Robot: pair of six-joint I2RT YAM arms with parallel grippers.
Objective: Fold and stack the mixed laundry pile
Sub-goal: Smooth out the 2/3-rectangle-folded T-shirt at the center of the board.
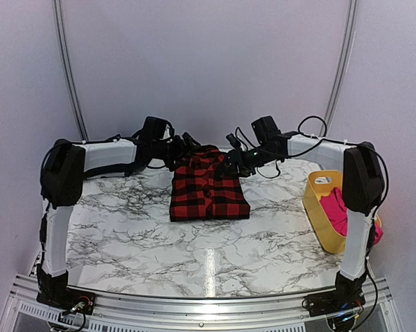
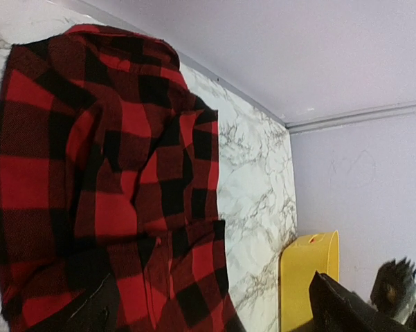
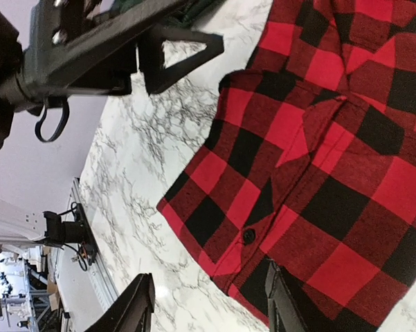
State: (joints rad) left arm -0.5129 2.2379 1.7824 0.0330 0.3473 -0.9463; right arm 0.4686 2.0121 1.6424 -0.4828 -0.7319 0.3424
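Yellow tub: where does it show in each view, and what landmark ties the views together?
Top external: the yellow tub is at the far right, about mid-height.
Left wrist: bottom right, partly cut off by the lower edge.
Right wrist: not in it.
Shared landmark: the red-and-black checked shirt, in all three.

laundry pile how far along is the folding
So far: the red-and-black checked shirt lies only partly folded mid-table. In hand: nothing; the left end effector and right end effector hover open by its far edge. Left: the pink garment sits bunched in the yellow tub, and nothing is stacked yet.
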